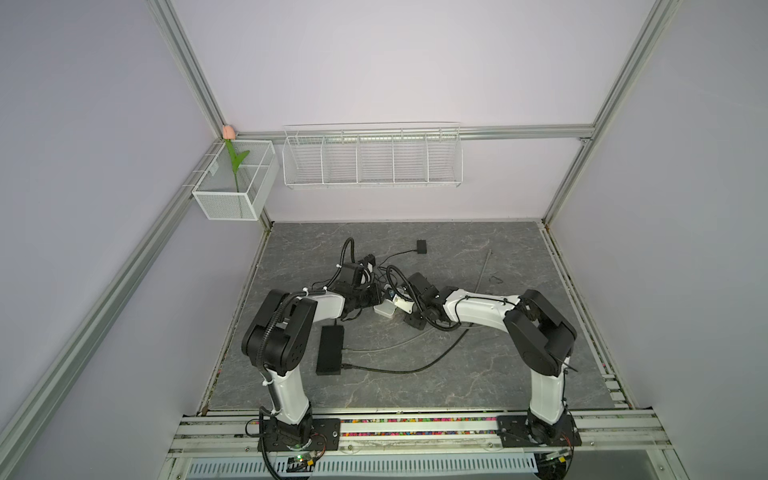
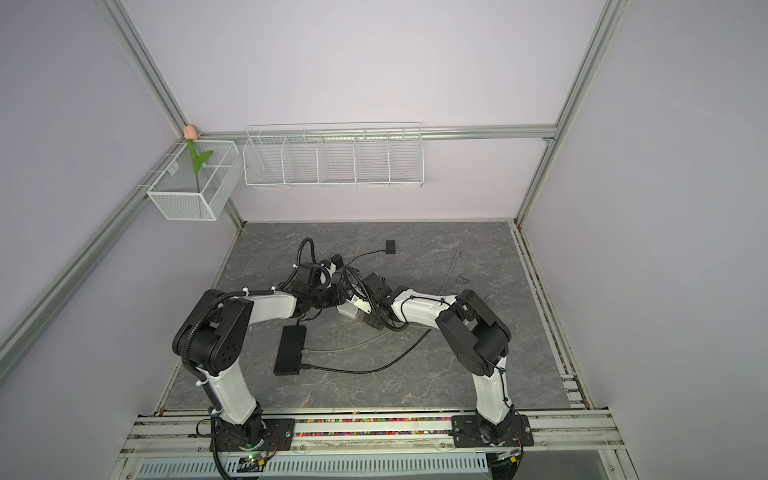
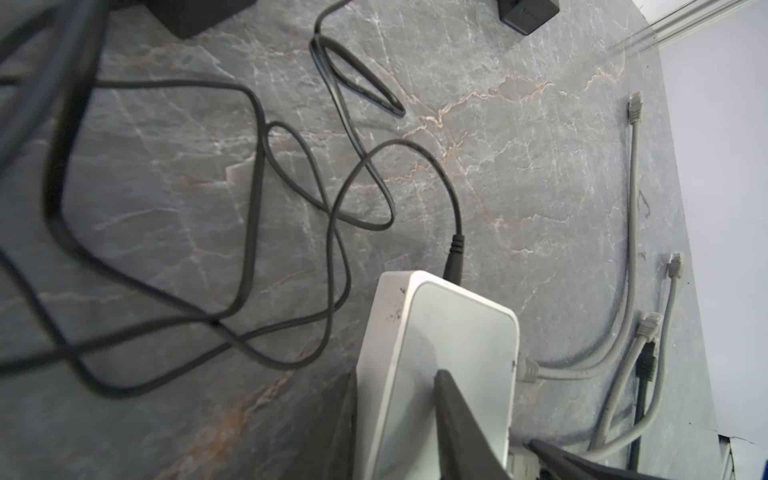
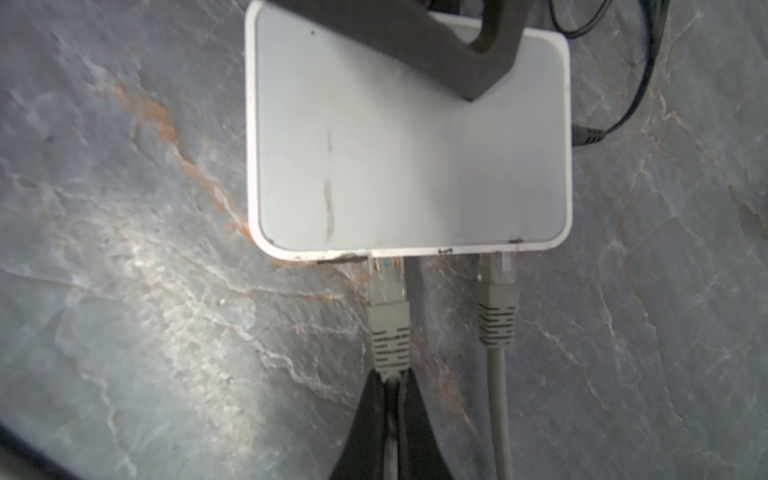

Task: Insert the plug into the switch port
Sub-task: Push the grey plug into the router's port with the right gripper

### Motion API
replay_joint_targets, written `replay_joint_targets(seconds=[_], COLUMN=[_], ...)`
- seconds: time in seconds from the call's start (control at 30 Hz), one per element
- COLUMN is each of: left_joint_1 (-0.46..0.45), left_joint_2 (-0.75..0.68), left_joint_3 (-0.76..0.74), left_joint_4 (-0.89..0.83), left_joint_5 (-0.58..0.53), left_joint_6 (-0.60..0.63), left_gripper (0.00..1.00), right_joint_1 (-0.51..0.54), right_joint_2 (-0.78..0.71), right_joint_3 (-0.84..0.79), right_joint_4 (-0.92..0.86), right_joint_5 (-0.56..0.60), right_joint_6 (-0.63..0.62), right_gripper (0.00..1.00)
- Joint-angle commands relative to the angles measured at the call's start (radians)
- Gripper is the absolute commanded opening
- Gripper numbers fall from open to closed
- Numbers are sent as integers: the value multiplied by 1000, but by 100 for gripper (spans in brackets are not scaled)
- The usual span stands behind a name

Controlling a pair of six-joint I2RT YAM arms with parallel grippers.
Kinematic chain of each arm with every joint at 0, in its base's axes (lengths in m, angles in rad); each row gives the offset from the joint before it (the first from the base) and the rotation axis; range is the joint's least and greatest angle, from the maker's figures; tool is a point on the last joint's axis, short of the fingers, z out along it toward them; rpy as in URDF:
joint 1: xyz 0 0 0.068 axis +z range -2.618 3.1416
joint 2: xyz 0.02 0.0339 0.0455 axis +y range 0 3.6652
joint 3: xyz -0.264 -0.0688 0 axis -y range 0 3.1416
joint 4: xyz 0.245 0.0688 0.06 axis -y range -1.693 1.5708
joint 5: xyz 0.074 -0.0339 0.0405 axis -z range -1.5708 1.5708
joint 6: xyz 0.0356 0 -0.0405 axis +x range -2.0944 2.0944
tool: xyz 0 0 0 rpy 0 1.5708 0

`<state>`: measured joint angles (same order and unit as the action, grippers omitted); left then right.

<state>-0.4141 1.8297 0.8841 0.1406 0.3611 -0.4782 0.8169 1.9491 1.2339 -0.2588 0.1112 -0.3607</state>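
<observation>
The left claw, partly open, clamps the white network switch at mid-bench. The right claw, closed tight, pinches the grey Ethernet plug by its boot. The plug's long axis runs straight out from the claw, clear tip at the switch's port edge, beside a second plug.
</observation>
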Motion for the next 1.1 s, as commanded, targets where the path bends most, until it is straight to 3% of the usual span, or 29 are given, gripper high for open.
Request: replay_joint_targets(seconds=[0.0,0.27,0.87,1.07], left_joint_1=[-43,-49,-71,-78], left_joint_2=[5,3,-12,-9], left_joint_3=[-55,-74,-107,-102], left_joint_4=[-111,-84,-67,-75], left_joint_5=[40,47,39,58], left_joint_6=[-9,-20,-31,-21], left_gripper=[30,30,30,30], right_joint_1=[14,30,34,33], right_joint_2=[10,12,35,43], right_joint_3=[73,35,81,69], right_joint_4=[128,185,170,217], right_joint_5=[-63,-115,-107,-139], right_joint_6=[63,81,224,173], right_gripper=[7,6,7,7])
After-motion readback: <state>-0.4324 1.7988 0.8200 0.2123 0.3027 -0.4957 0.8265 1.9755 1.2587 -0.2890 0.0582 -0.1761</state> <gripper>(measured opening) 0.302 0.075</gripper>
